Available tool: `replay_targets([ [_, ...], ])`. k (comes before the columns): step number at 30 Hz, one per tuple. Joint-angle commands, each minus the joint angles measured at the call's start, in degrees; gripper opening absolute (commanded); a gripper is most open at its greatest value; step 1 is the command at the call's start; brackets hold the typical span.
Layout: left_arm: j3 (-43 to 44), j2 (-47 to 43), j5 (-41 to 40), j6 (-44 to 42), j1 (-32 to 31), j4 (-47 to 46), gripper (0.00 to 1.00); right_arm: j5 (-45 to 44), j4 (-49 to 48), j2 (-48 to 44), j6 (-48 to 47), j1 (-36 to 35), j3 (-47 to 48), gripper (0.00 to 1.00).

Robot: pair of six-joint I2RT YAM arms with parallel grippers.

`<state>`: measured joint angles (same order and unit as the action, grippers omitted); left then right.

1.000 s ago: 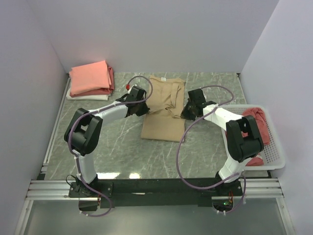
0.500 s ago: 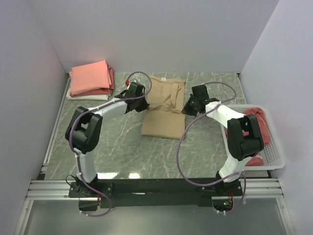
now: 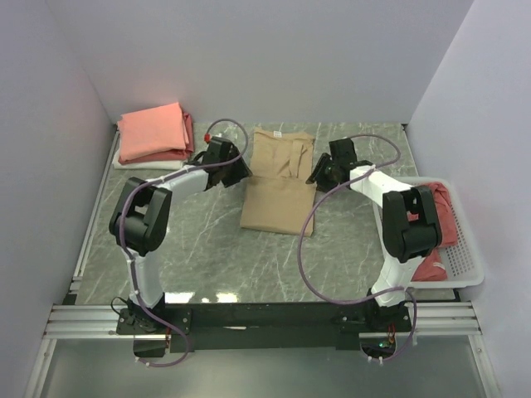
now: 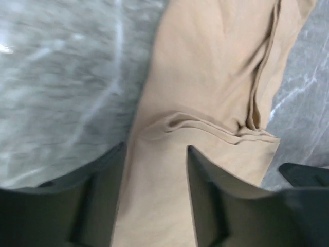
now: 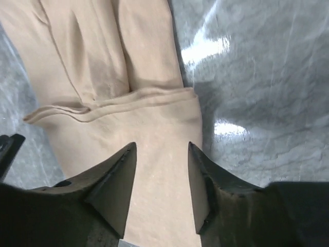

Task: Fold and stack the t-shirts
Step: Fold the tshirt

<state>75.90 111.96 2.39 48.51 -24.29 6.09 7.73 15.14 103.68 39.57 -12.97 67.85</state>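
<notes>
Folding under way at mid-table: poising the left gripper [image 4: 156, 154] partly open, gripping nothing, low over the left edge of the tan t-shirt [image 3: 278, 186], and mirroring it with the right gripper [image 5: 162, 149], likewise parted and empty, over the right edge. Lying flat on the grey marbled tabletop [image 3: 207, 240] between the two arms, sides already turned in to make a long narrow panel, with a doubled hem edge [image 4: 205, 125] running crosswise just ahead of both sets of fingers. Judging by that ridge, working from either side at once so as to carry the cloth over evenly and leave square corners. Waiting at the far left corner: a stack of folded t-shirts [image 3: 153, 137], salmon-pink on top, red and white beneath, well apart from the tan one and probably marking its destination. Sitting at the right edge, beside the right arm: a white slatted basket [image 3: 458, 283] holding a crumpled dusty red t-shirt [image 3: 436, 211], not yet folded. Trailing near the shirt's right side: a purple cable [image 3: 301, 257] looping from the right arm, possibly risking a snag on the cloth.
</notes>
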Motion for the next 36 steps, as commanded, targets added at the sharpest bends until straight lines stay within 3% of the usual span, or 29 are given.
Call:
replay_targets([
  [1, -2.7, -7.3, 0.1, -1.7, 1.9, -4.3, 0.59, 0.3, 0.1, -2.9, -1.8, 1.0, 2.6, 0.52],
  [2, -3.0, -8.2, -0.8, -1.9, 1.9, -4.1, 0.59, -0.4, 0.2, -3.7, -2.0, 0.9, 2.1, 0.52],
  [5, -3.5, -9.8, -0.3, -1.9, 1.4, -3.5, 0.47, -0.3, -0.9, -6.2, -1.9, -0.1, -0.1, 0.46],
  [8, -2.6, -8.0, 2.6, -2.2, 0.1, -4.2, 0.31, -1.0, -1.1, -5.9, -2.0, -3.1, 0.1, 0.31],
  [12, 2.1, -2.4, 6.3, -2.7, -1.9, -2.2, 0.07, 0.9, -0.9, -1.2, -2.9, -6.4, 3.9, 0.29],
  [18, 8.8, 5.6, 9.6, -3.4, -2.2, -2.0, 0.03, 5.9, -2.7, 7.8, -3.4, -8.3, 11.2, 0.26],
  [24, 13.0, 11.6, 8.1, -4.0, -1.0, -1.8, 0.05, 6.8, -1.0, 16.7, -1.0, -7.2, 17.6, 0.25],
  [31, 11.8, 15.4, 6.4, -1.8, -0.1, -0.5, 0.05, 6.0, -1.0, 20.3, 0.5, -6.2, 16.8, 0.23],
  [36, 6.1, 12.3, 2.4, 0.6, -0.1, -1.5, 0.05, 4.8, -0.6, 20.3, 0.0, -6.9, 15.7, 0.22],
])
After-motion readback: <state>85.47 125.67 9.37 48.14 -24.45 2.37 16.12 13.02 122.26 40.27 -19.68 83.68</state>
